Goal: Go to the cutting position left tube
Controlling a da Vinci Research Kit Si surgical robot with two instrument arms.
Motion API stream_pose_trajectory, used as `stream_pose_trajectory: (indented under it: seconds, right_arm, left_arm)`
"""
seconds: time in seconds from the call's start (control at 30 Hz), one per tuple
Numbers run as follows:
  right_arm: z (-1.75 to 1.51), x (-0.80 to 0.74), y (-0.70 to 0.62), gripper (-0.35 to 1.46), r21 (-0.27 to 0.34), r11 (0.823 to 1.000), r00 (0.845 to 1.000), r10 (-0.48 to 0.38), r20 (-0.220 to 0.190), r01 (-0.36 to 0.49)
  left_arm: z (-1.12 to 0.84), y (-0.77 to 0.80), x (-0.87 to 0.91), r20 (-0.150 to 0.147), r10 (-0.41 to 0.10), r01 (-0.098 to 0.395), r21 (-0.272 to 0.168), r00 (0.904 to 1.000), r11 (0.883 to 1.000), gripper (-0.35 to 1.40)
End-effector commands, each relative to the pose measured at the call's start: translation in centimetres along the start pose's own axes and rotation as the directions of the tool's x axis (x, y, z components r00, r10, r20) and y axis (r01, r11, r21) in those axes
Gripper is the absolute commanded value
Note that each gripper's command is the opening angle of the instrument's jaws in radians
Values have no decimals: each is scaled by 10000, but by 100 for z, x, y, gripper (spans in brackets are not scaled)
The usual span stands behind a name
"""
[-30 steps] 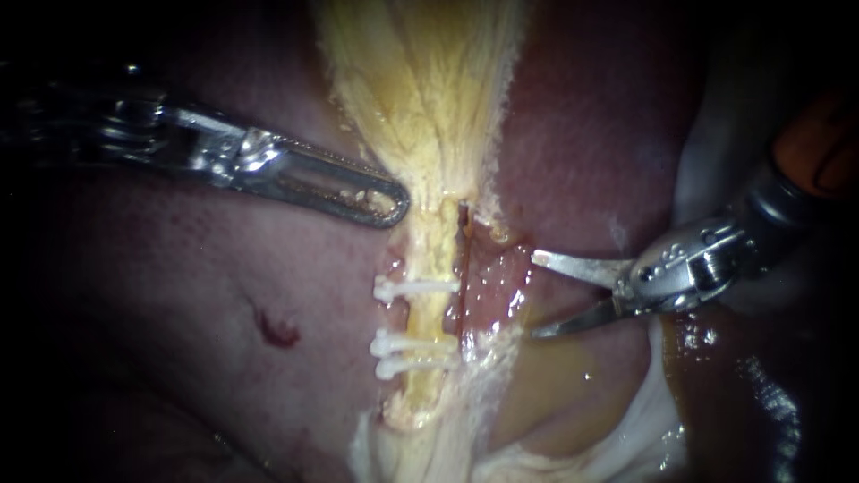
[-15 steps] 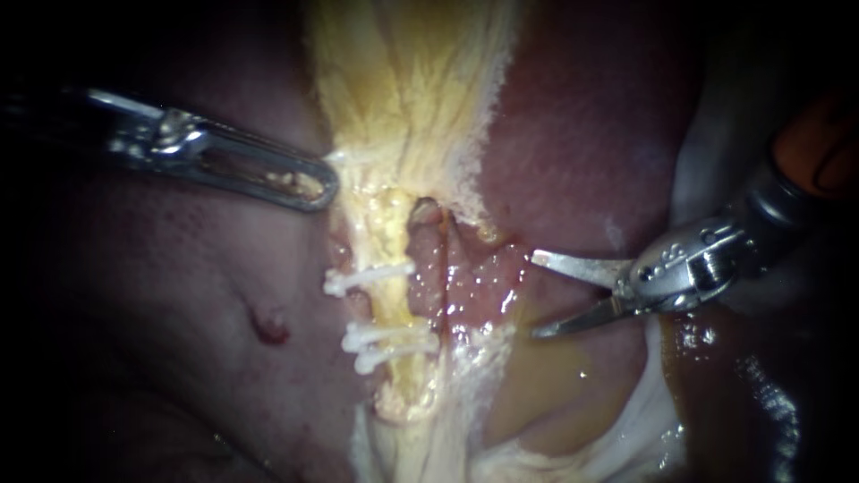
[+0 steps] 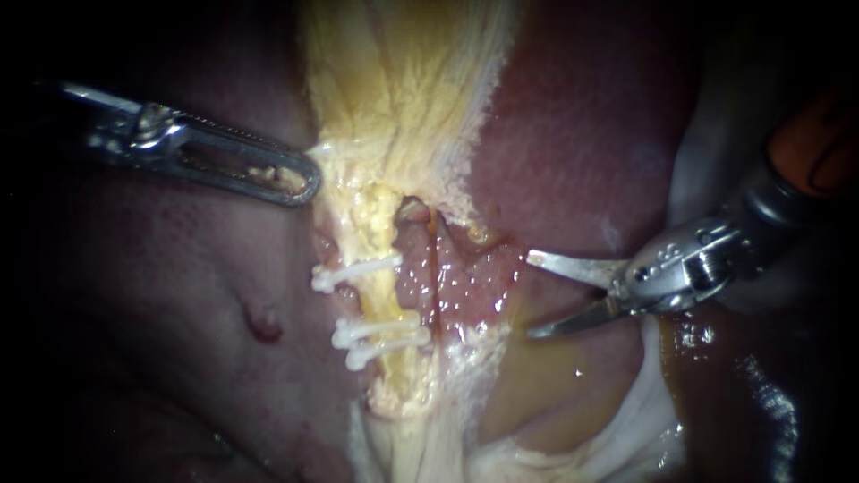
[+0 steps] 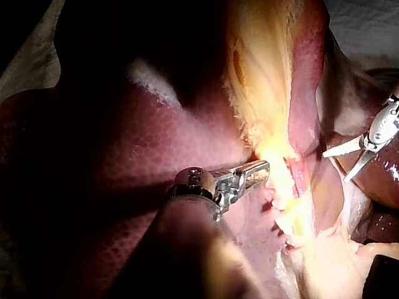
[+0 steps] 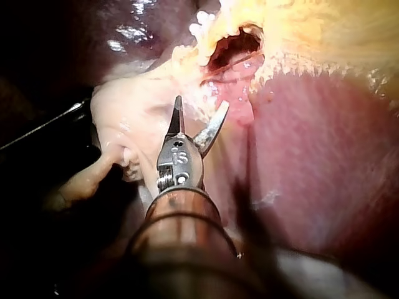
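Endoscope view: at the middle right of the frame, the right instrument (image 3: 530, 295) is coming in from the right edge. Its two thin blades are standing wide apart, with nothing between them. They are pointing left at the wet pink tissue (image 3: 465, 277) and are stopping a little short of it.

Past that pink patch, in the middle of the frame, the left tube (image 3: 386, 300) is running up and down as a yellow strip. Three white clips (image 3: 376, 328) are lying across it, one higher up and two close together below. The bare bit of tube is showing between the top clip and the lower pair. The open blades are well apart from this tube.

Farther up, at the upper left, the left instrument (image 3: 291, 176) is reaching in from the left edge. Its jaws are lying together and seem to be pinching the edge of the yellow tissue (image 3: 394, 98), which is fanning out toward the top. The dark red liver (image 3: 573, 134) is lying on the right of it.

In the right wrist view, the right instrument's blades (image 5: 201, 104) are gaping ahead of the shaft, and the yellow tissue (image 5: 324, 31) is lying beyond them.
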Motion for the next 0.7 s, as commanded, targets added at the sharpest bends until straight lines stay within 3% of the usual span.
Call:
stream_pose_trajectory:
  seconds: [0.03,0.23,0.43,0.7]
  right_arm:
    - [3,2,-2,144,183,9998,9999,111,-62,-110]
    - [25,19,-17,144,894,9954,9978,380,-552,-330]
    - [45,37,-24,144,1507,9869,9950,698,-710,-585]
    - [78,31,-23,144,2289,9686,9910,1155,-676,-972]
  left_arm:
    - [2,0,1,-9,3,-3,-11,10000,10000,-35]
    - [8,-5,2,-44,-3,4,39,10000,10000,-35]
    - [10,-7,2,-49,-9,10,45,10000,10000,-35]
    - [12,-8,2,-58,-11,12,59,10000,10000,-35]
